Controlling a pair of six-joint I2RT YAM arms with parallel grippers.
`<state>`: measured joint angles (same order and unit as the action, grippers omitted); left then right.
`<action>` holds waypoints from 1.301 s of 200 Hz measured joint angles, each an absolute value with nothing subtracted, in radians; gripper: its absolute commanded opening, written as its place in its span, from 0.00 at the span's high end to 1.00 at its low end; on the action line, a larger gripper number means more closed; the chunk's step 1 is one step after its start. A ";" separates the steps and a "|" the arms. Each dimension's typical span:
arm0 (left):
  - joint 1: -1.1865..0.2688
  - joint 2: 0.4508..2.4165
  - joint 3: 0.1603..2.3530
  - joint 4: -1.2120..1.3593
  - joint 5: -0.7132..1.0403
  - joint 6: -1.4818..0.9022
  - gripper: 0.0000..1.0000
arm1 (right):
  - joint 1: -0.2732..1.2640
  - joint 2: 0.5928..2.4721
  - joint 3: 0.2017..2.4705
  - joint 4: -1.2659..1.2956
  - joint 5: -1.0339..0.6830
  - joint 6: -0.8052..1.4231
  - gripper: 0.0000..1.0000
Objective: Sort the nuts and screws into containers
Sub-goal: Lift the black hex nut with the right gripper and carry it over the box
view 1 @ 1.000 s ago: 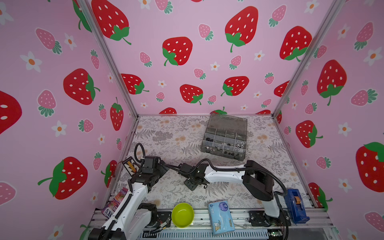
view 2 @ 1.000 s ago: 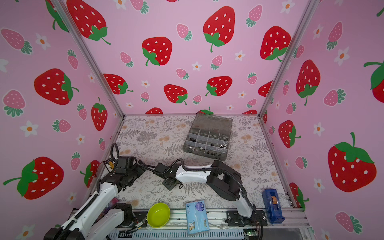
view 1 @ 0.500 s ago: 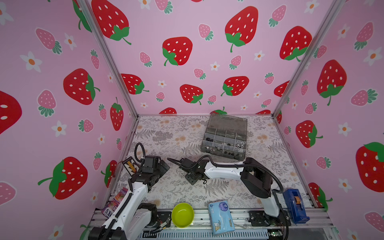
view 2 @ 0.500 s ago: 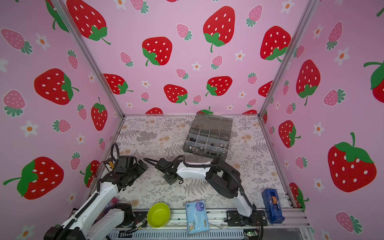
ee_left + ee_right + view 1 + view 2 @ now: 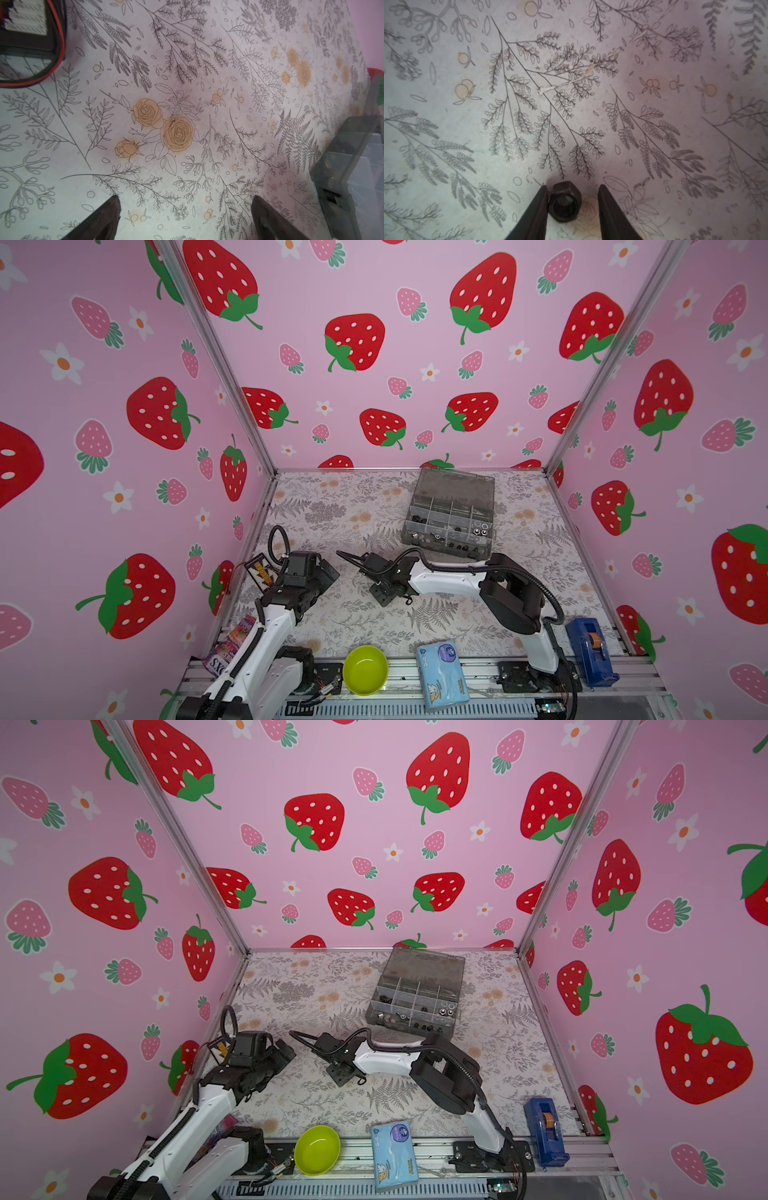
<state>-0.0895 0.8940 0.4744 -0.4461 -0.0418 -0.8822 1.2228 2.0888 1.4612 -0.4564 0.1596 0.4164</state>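
Note:
A black hex nut point(image 5: 564, 200) lies on the floral mat between the fingers of my right gripper point(image 5: 572, 186). One finger touches the nut's side; a gap separates it from the other finger, so the jaws are open around it. In both top views the right gripper point(image 5: 383, 596) point(image 5: 343, 1078) points down at the mat's middle. My left gripper point(image 5: 185, 197) point(image 5: 328, 572) hovers wide open over bare mat, holding nothing. The smoky-grey organizer box point(image 5: 457, 485) point(image 5: 428, 969) point(image 5: 353, 166) stands at the back with its lid up. Several screws and nuts point(image 5: 478, 529) lie in its compartments.
A lime-green bowl point(image 5: 365, 670), a blue tissue pack point(image 5: 442, 674) and a blue tape dispenser point(image 5: 590, 651) sit along the front rail. A snack packet point(image 5: 226, 649) and a small card point(image 5: 259, 568) lie by the left wall. Strawberry-print walls close three sides.
The right gripper's jaws have narrowed around the hex nut and its wrist has shifted slightly. The left arm has stayed still and open.

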 measured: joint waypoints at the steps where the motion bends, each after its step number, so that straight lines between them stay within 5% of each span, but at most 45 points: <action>1: -0.089 0.894 0.474 -0.446 -0.042 -0.882 0.01 | 1.223 2.089 1.461 -0.456 0.159 0.417 0.59; 93: -0.089 0.896 0.474 -0.446 -0.042 -0.882 0.01 | 1.219 2.085 1.448 -0.436 0.106 0.411 0.67; 170: -0.089 0.896 0.474 -0.446 -0.042 -0.882 0.01 | 1.215 2.080 1.439 -0.424 0.092 0.399 0.86; 260: -0.089 0.896 0.474 -0.447 -0.043 -0.875 0.01 | 1.181 1.999 1.387 -0.491 0.126 0.419 0.95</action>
<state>-0.0887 0.8955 0.4744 -0.4465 -0.0425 -0.8745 1.1812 1.9987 1.3869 -0.4911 0.1261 0.4194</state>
